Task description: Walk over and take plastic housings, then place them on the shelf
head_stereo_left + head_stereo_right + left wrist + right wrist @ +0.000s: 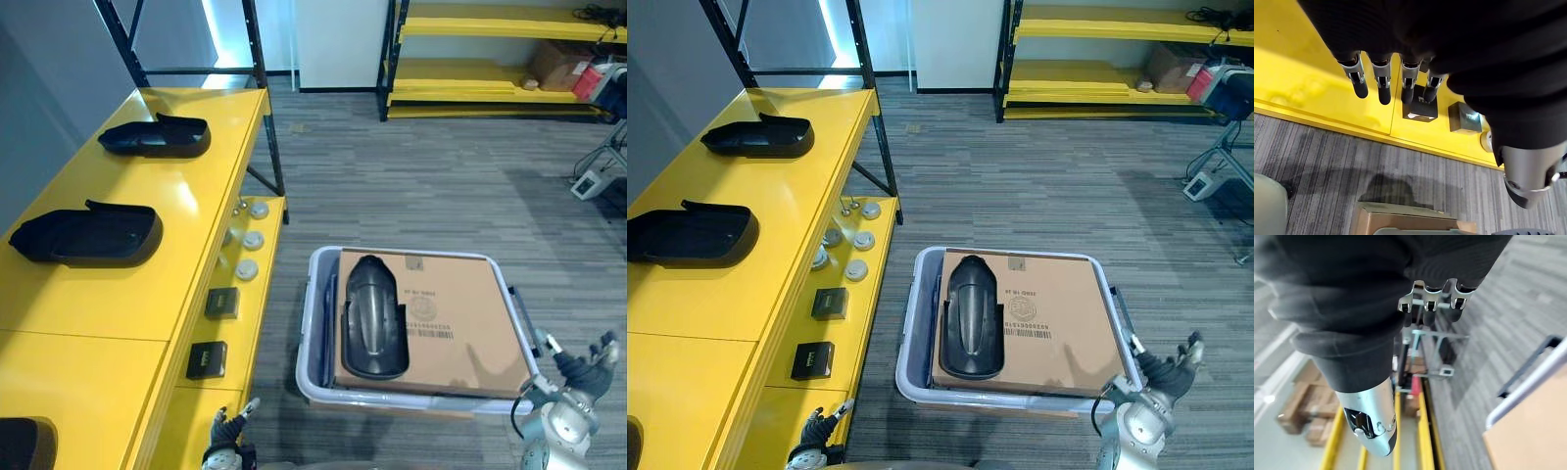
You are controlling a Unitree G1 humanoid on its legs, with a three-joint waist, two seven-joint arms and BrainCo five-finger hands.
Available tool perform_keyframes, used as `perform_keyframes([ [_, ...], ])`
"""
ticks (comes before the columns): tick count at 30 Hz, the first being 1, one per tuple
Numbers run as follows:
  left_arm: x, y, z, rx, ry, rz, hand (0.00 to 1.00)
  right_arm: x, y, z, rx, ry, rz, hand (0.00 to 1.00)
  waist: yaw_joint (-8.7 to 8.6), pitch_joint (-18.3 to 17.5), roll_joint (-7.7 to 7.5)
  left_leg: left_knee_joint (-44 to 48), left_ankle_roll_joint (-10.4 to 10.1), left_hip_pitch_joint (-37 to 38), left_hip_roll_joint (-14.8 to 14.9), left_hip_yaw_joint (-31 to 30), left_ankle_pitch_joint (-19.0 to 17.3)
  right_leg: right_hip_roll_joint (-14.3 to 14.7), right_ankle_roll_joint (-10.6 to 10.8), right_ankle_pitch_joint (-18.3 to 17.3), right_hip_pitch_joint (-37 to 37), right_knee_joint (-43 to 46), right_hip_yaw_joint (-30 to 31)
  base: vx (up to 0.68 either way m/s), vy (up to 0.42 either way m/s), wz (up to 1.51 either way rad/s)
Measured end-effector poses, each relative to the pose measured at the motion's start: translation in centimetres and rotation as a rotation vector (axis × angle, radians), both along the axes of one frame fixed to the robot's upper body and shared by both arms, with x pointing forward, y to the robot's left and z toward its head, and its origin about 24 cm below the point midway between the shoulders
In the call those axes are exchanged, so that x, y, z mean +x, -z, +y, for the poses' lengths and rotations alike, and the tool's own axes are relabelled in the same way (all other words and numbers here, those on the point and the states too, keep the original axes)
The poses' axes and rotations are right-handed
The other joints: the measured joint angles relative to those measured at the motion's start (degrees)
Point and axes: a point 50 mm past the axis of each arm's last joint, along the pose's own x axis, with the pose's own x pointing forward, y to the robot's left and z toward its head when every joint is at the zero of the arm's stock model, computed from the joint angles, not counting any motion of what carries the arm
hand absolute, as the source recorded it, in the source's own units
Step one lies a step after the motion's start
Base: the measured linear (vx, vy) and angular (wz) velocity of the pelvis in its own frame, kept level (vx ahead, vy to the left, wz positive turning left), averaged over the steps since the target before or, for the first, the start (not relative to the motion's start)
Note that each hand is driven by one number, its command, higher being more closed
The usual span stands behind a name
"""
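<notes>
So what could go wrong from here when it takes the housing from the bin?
The housing lies loose on flat cardboard in the bin; a push from one hand may slide it into the gap at the bin's wall.
The left hand hangs close to the shelf ledge with small black boxes; lifting it could knock them.
The right hand, open by the bin's corner, might catch the rim.

A warehouse-style workshop is seen: yellow steel shelving (pixel 118 304), a stored cardboard box (pixel 556 64), a plastic tote (pixel 310 333) on carpet.
</notes>
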Motion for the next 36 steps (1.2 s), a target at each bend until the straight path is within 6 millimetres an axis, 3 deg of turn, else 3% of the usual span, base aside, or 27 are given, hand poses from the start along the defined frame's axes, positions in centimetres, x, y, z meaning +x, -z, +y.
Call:
perform_keyframes([
  [4,0.2,-0.1,-0.1,0.015,0.05,-0.004,0.0,2.1,-0.6,1.3,-0.146,-0.116,0.054,0.0,0.1,-0.2,-0.26,-0.9,1.0,0.1,-0.7,-2.1,1.1,-0.5,0.0,0.0,0.7,-0.4,-1.2,0.0,-0.032,0.24],
  [12,0.0,0.0,0.8,0.047,0.084,0.016,0.0,5.2,3.1,1.5,-0.226,-0.188,0.31,0.0,0.08,-0.4,-0.27,-1.1,1.6,-0.6,-2.0,-5.5,1.7,-1.6,0.3,0.3,1.4,-1.0,-3.5,-0.02,-0.012,0.2],
  [16,0.0,0.0,0.9,0.055,0.101,0.019,0.0,6.2,4.7,1.7,-0.231,-0.206,0.415,0.0,0.1,-0.5,-0.13,-2.1,2.0,-1.6,-2.2,-7.1,2.7,-1.8,0.6,1.8,0.9,-1.9,-4.3,-0.03,0.002,0.22],
  [20,0.1,0.0,1.1,0.062,0.103,0.018,0.0,7.6,6.1,1.6,-0.251,-0.223,0.535,0.0,0.13,-0.4,-0.22,-4.0,2.2,-3.7,-3.6,-8.7,6.3,-3.0,0.8,4.2,-0.7,-3.2,-6.0,-0.04,0.007,0.22],
  [24,0.1,-0.1,1.2,0.066,0.102,0.012,0.0,8.6,7.1,1.9,-0.243,-0.235,0.611,0.0,0.36,0.1,0.06,-5.5,2.3,-5.2,-3.9,-10.6,6.4,-3.3,1.2,4.7,-1.7,-4.5,-7.4,-0.07,0.006,0.3],
  [27,0.4,-0.1,1.3,0.073,0.102,0.005,0.0,9.5,7.8,2.4,-0.235,-0.254,0.666,0.0,0.5,1.0,0.28,-6.1,2.4,-6.7,-4.3,-12.2,6.5,-3.4,1.2,5.5,-2.2,-6.4,-8.4,-0.1,0.012,0.22],
  [31,1.2,-0.3,1.3,0.084,0.1,-0.011,0.0,10.7,8.6,3.0,-0.209,-0.271,0.745,0.0,0.92,3.3,1.14,-9.1,4.0,-8.2,-4.6,-13.4,7.9,-3.5,1.5,6.8,-3.9,-8.2,-8.9,-0.14,0.018,0.12],
  [34,1.5,-0.4,1.5,0.093,0.101,-0.018,0.0,10.5,10.2,3.6,-0.177,-0.284,0.843,0.0,1.83,4.3,1.13,-11.0,3.2,-8.9,-4.5,-13.5,9.0,-3.4,1.4,8.1,-5.0,-9.1,-8.9,-0.16,0.018,0.0],
  [35,1.5,-0.4,1.6,0.097,0.102,-0.018,0.0,10.5,10.5,3.9,-0.174,-0.287,0.856,1.0,1.83,4.4,1.1,-11.6,3.1,-9.0,-4.5,-13.5,9.4,-3.5,1.4,8.2,-5.3,-9.2,-8.9,-0.14,0.012,0.02],
  [36,1.3,-0.4,1.8,0.103,0.101,-0.007,0.0,10.9,10.2,3.9,-0.165,-0.281,0.847,1.0,1.84,4.5,1.1,-12.2,3.0,-9.1,-4.4,-13.5,10.0,-3.5,1.6,8.4,-5.7,-9.2,-8.9,-0.09,0.007,0.02],
])
